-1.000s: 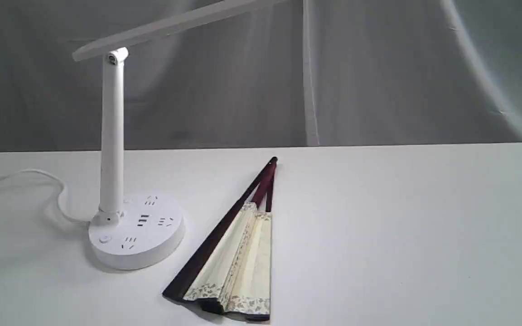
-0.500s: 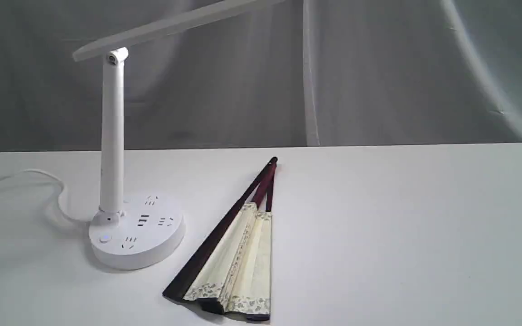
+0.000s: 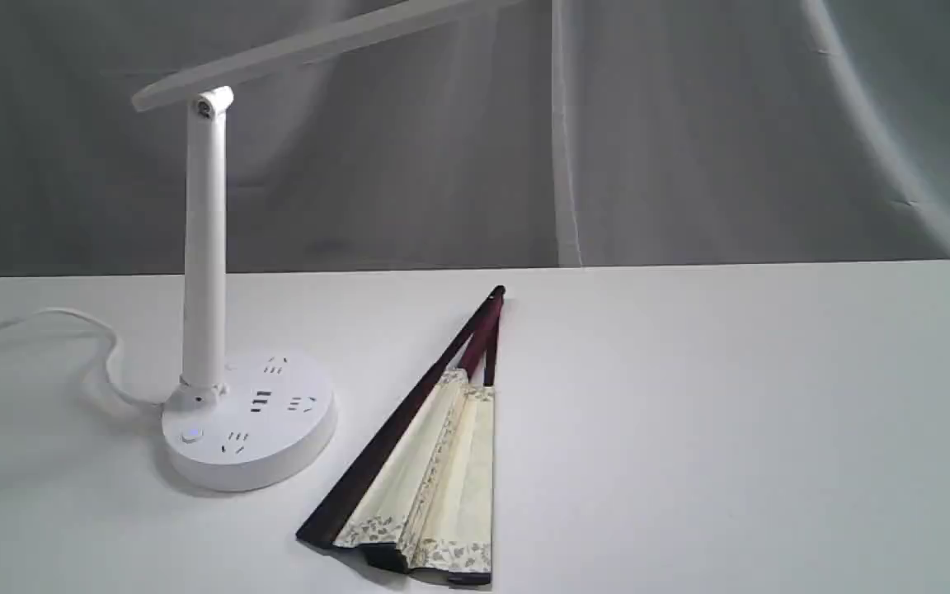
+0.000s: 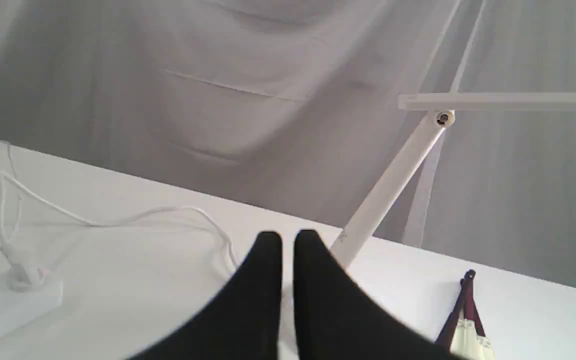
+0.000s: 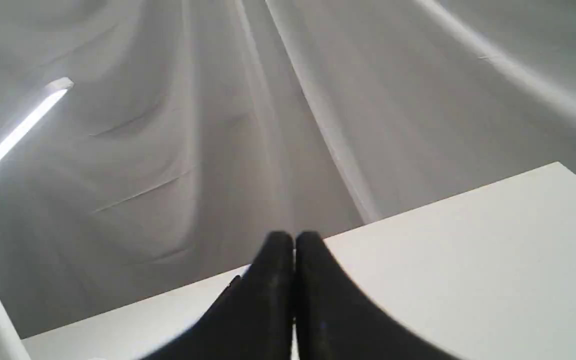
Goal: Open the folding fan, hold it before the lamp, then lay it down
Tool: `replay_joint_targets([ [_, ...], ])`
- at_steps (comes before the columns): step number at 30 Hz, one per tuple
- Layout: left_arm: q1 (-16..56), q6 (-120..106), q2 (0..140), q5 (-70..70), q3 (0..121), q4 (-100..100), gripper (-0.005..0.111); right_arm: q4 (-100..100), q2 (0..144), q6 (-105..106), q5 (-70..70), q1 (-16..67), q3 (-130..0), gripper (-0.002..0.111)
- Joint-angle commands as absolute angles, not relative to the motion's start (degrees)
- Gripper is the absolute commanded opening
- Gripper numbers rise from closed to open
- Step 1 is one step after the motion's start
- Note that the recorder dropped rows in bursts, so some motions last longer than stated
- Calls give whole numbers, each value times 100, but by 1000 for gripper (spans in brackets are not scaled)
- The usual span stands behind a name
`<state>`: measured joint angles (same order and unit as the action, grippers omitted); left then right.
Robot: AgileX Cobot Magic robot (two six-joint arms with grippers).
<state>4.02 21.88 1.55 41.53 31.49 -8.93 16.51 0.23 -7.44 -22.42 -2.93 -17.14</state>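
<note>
The folding fan [image 3: 430, 462] lies on the white table [image 3: 731, 429], only slightly spread, its pivot toward the back and its cream leaf toward the front edge. Its pivot end also shows in the left wrist view [image 4: 465, 310]. The white lamp [image 3: 204, 247] stands to the fan's left on its round base [image 3: 248, 425], its flat head bar slanting up over the table. Neither arm appears in the exterior view. My left gripper [image 4: 287, 240] is shut on nothing, with the lamp post [image 4: 393, 180] behind it. My right gripper [image 5: 294, 239] is shut and empty, high up toward the table's near side.
The lamp's white cord [image 3: 71, 330] loops across the table's left side to a white power strip [image 4: 3, 305]. A grey cloth backdrop [image 3: 689, 124] hangs behind the table. The table's far edge [image 3: 689, 264] runs behind the fan's pivot.
</note>
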Motion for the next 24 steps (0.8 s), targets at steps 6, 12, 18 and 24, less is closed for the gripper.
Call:
replay_joint_targets([
  [6, 398, 1972, 1278, 4216, 3370, -649, 5, 1563, 893, -618, -2782, -342, -2051, 0],
  [12, 398, 1931, 2095, 4215, 3810, -649, 5, 1550, 2159, -340, -2825, -342, -2551, 0],
  [18, 398, 1906, 2956, 4166, 4106, -649, 5, 1550, 3332, 50, -2813, -342, -3129, 0],
  [24, 398, 1729, 3809, 4123, 4301, -649, 5, 1550, 4369, 230, -2813, -342, -3726, 0],
])
